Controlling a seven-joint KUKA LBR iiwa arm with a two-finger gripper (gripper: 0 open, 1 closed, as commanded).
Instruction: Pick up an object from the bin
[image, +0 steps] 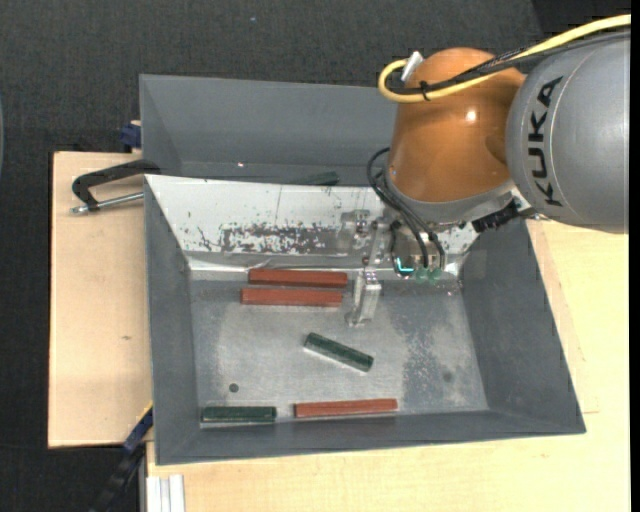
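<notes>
Neighbouring gripper (362, 302): two red bars (293, 296), green bar (338, 352)

scuffed matt grey metal bin (300, 120), glossy smooth orange cover (450, 120), matt red-brown bars (295, 296)

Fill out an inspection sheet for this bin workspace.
Surface: grey metal bin, back wall scuffed.
Job's things: two red-brown bars side by side at the back; third red-brown bar at the front; dark green bar tilted mid-floor; second green bar front left.
Clutter: small dark speck on the floor, front left.
Grippers: gripper at the back bars' right ends, behind the tilted green bar.
Cables: yellow cable looped over the orange wrist cover; black cables below it.
Surroundings: light wooden board under the bin, dark floor around.
</notes>
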